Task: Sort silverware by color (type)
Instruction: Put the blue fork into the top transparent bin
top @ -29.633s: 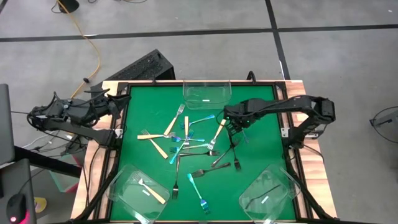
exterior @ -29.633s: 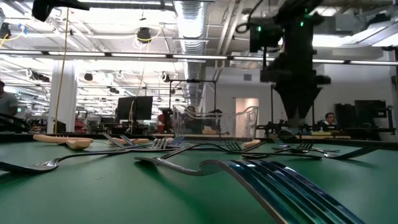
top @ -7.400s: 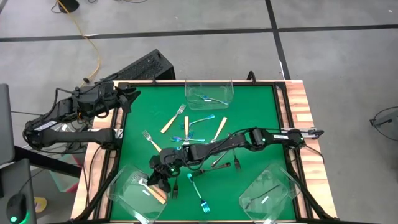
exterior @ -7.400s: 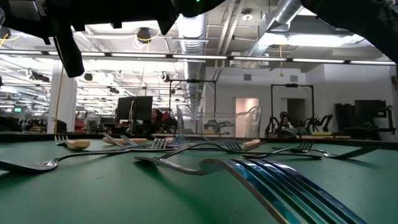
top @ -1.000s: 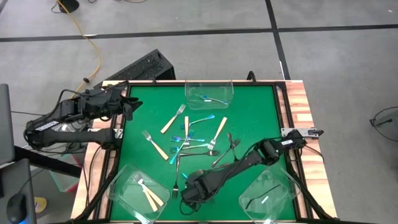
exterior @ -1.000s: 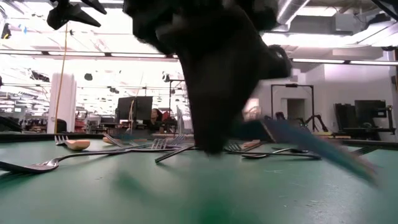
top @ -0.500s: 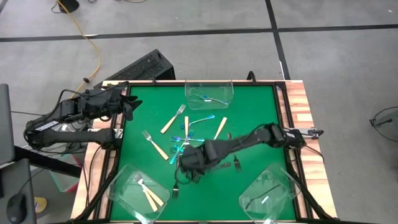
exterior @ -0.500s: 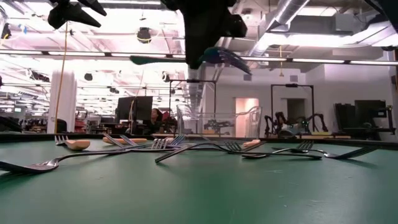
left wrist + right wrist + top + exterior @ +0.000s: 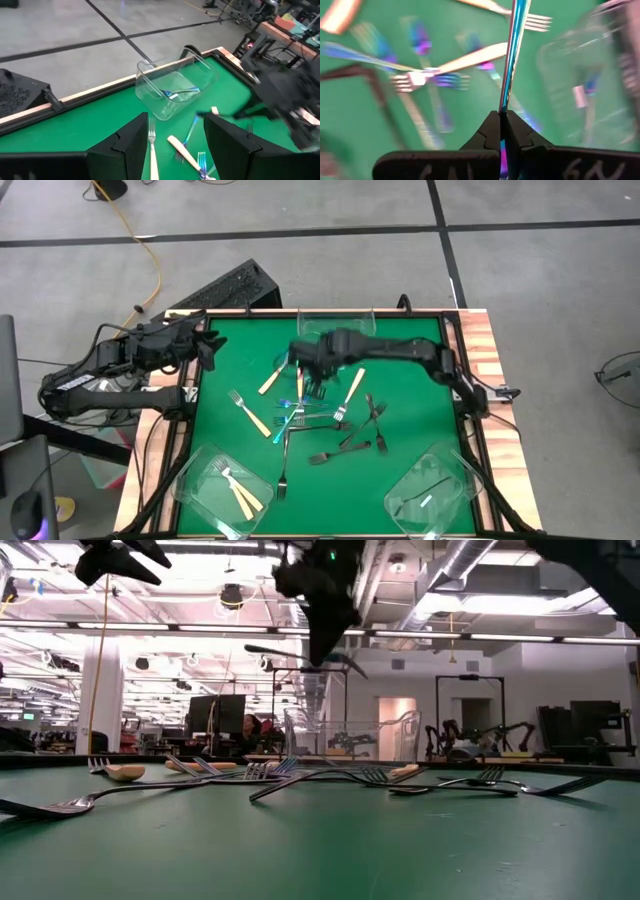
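The tabletop (image 9: 420, 360) is a flat green mat framed in pale wood. The right hand (image 9: 300, 360), in the upper middle of the high view, is clamped on a slim blue fork (image 9: 512, 45) with an iridescent sheen; the right wrist view shows the dark fingers (image 9: 492, 132) pressed together on its handle, tines pointing away. In the low view the same fork (image 9: 335, 658) rides level, well above the mat.

The other forks (image 9: 310, 420) lie scattered across the centre of the tabletop: cream-handled ones with rounded matte grips, shiny blue ones, and thin dark grey metal ones, several crossing each other.

Three clear plastic tubs with rounded corners stand on the mat. The tub at the top centre (image 9: 335, 330) holds one blue fork (image 9: 180, 92). The tub at the lower left (image 9: 200, 485) holds two cream-handled forks (image 9: 237, 492) lying side by side. The tub at the lower right (image 9: 450, 480) holds what looks like dark metal, too faint to make out exactly.

The left hand (image 9: 207, 345) waits off the tabletop's upper left edge, its fingers (image 9: 132, 137) spread apart and holding nothing.
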Robot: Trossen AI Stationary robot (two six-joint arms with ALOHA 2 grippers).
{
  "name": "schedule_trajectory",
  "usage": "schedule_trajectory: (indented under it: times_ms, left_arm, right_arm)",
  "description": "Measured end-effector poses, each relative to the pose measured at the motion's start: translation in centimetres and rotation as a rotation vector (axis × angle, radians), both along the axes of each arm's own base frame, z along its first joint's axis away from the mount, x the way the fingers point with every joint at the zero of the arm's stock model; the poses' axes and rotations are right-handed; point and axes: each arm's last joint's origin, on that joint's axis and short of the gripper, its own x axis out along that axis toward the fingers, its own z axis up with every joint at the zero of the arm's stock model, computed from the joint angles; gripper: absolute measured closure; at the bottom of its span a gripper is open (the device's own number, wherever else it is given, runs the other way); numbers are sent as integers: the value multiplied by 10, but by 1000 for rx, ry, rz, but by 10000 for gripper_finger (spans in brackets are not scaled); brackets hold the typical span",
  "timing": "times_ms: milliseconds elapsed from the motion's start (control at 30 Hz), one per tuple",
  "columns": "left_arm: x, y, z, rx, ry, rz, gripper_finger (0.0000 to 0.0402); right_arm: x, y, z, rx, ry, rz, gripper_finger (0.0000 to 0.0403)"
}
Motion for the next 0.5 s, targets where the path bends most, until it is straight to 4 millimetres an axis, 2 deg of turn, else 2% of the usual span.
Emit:
schedule_trajectory:
  times_ms: [167,300,500]
  left_arm:
    - [-1,1,0,24,6,48,226]
    - [-2,2,1,43,10,89,226]
    - [-3,4,1,76,18,159,226]
  right_arm:
    - [-10,-56,0,-47,45,42,390]
    - [-27,-99,-1,-54,115,31,390]
    - [-49,-147,-1,-51,141,8,390]
